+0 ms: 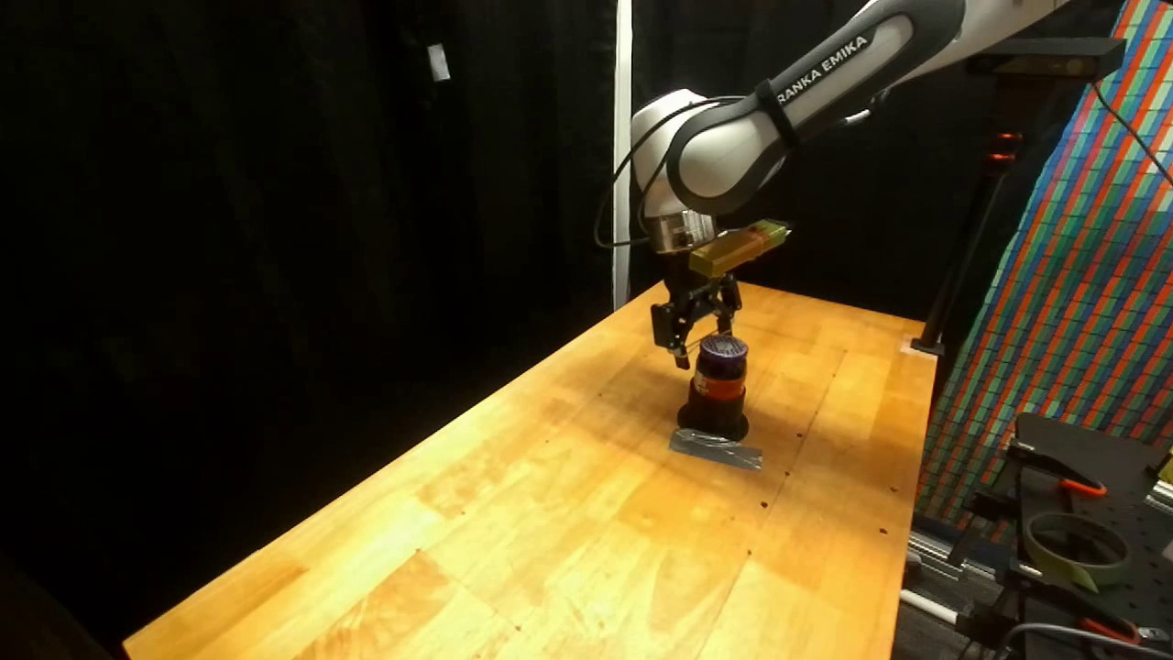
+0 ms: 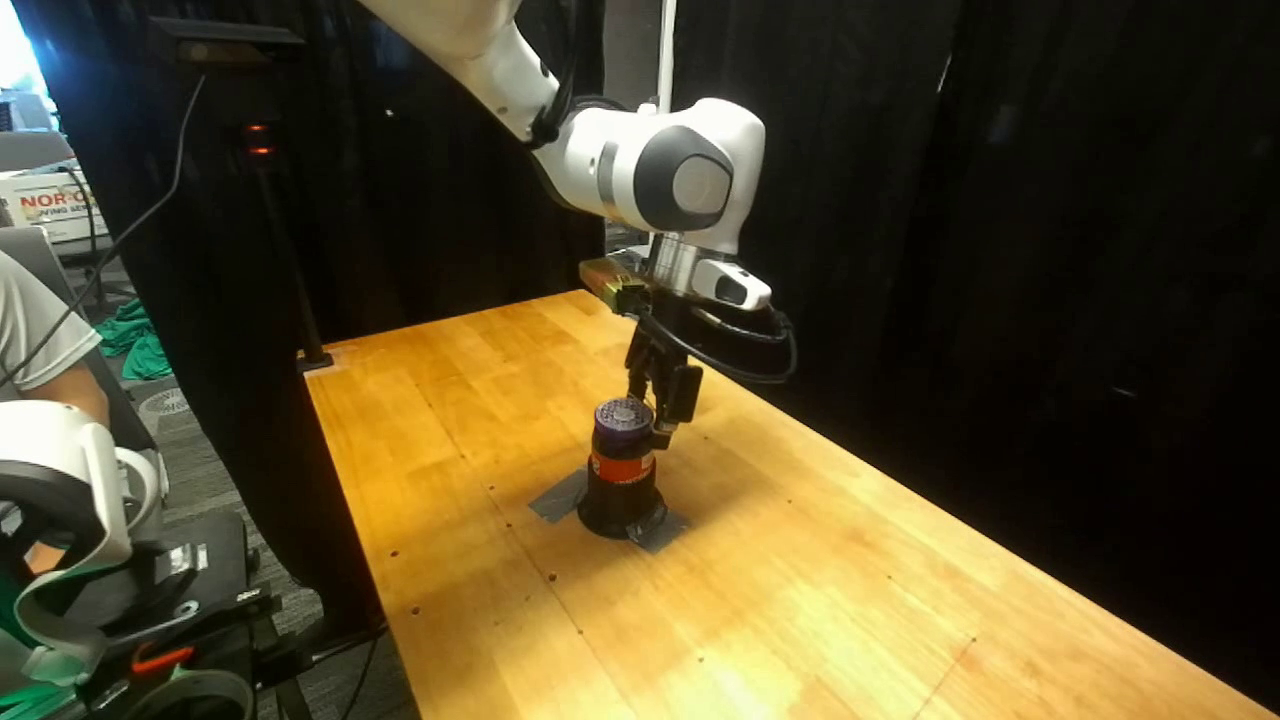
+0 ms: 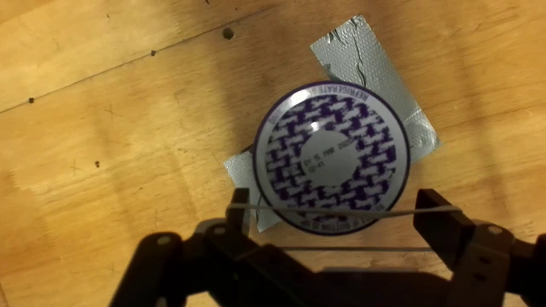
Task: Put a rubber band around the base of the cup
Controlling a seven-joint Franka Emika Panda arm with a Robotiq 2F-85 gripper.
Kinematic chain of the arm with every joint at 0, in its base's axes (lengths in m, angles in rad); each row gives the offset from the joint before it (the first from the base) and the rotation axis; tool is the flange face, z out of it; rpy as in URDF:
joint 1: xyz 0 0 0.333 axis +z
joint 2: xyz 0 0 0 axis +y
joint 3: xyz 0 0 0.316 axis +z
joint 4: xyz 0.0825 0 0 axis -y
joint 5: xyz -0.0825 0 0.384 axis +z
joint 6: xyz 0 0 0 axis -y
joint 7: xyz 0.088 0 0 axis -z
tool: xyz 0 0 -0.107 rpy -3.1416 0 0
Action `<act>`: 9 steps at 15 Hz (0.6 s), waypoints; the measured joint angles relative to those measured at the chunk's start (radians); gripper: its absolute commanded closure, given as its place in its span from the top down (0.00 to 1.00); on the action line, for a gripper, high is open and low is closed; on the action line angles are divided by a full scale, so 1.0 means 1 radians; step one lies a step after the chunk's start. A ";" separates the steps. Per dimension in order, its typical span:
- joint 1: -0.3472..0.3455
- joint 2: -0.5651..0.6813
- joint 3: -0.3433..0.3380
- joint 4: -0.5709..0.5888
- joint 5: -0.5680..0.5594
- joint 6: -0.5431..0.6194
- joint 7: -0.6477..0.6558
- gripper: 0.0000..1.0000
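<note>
The cup [image 1: 719, 389] is a dark upright cylinder with an orange-red band and a patterned purple-white top. It stands on the table in both exterior views [image 2: 622, 468]. In the wrist view, its round top [image 3: 330, 157] faces the camera. My gripper [image 3: 335, 204] is open, with a thin pale rubber band [image 3: 324, 210] stretched around its two fingers. One strand crosses over the near edge of the cup's top; the other strand lies clear of it in that view. In both exterior views, the gripper [image 1: 704, 346] is beside the cup at about the height of its top.
Grey tape [image 1: 717, 449] lies at the cup's flared base on opposite sides, also visible in the wrist view [image 3: 371, 64]. The wooden table [image 1: 550, 532] has small holes. A black stand [image 1: 953, 247] rises at the table's edge. A person [image 2: 45, 330] sits beside the table.
</note>
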 measured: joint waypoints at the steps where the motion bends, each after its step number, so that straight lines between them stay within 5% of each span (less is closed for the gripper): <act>1: 0.000 0.009 0.001 0.007 0.016 -0.013 -0.022 1.00; 9: -0.002 0.021 0.001 0.043 0.058 -0.132 -0.096 1.00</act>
